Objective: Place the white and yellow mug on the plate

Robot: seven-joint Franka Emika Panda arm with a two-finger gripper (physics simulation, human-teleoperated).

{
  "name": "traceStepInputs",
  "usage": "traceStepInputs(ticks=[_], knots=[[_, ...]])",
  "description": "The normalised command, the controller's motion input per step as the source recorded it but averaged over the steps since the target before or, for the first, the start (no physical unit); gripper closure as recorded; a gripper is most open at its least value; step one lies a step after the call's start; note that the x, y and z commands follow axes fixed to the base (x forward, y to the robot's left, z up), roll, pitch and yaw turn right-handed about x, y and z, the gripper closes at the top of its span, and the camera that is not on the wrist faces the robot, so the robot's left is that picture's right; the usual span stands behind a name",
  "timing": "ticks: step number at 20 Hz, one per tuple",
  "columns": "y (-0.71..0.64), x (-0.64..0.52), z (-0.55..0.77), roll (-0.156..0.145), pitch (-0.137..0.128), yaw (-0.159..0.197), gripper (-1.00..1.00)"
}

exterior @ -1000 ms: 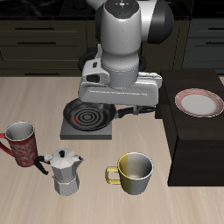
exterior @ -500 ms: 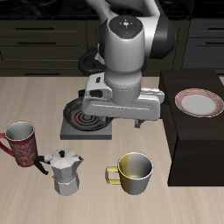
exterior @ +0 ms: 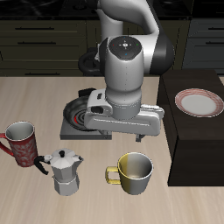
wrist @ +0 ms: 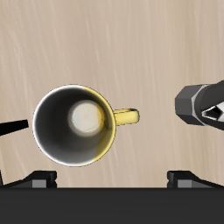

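Observation:
The white and yellow mug (exterior: 133, 172) stands upright near the table's front edge, greyish-white with a yellow side and a yellow loop handle. In the wrist view the mug (wrist: 77, 124) is seen from straight above, handle pointing sideways. My gripper (exterior: 124, 133) hangs above the table just behind the mug, not touching it. In the wrist view my gripper (wrist: 114, 180) is open and empty, its two fingertips (wrist: 39, 179) wide apart. The plate (exterior: 198, 102), white with a reddish-pink rim, lies on a dark raised block beside the arm.
A silver moka pot (exterior: 63, 169) stands beside the mug and also shows in the wrist view (wrist: 203, 103). A red patterned mug (exterior: 22, 144) is farther along the front. A black frying pan (exterior: 83, 114) sits on a burner behind. The dark block (exterior: 194, 144) rises beside the mug.
My arm has moved toward the table's front edge and lower, coming over the white and yellow mug and covering more of the frying pan. The objects have not moved.

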Motion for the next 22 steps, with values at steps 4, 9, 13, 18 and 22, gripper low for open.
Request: traceStepInputs(ticks=[4,9,13,18,22], knots=[[0.03,-0.02,-0.32,0.002,-0.039,0.012,-1.00],[-0.03,-0.06,-0.29,-0.013,-0.027,-0.011,-1.00],[0.07,-0.04,-0.25,-0.002,-0.037,-0.004,-1.00],[0.14,-0.01,-0.29,0.001,-0.009,-0.009,-1.00],[0.03,-0.05,-0.19,0.002,-0.018,-0.014,-1.00]])
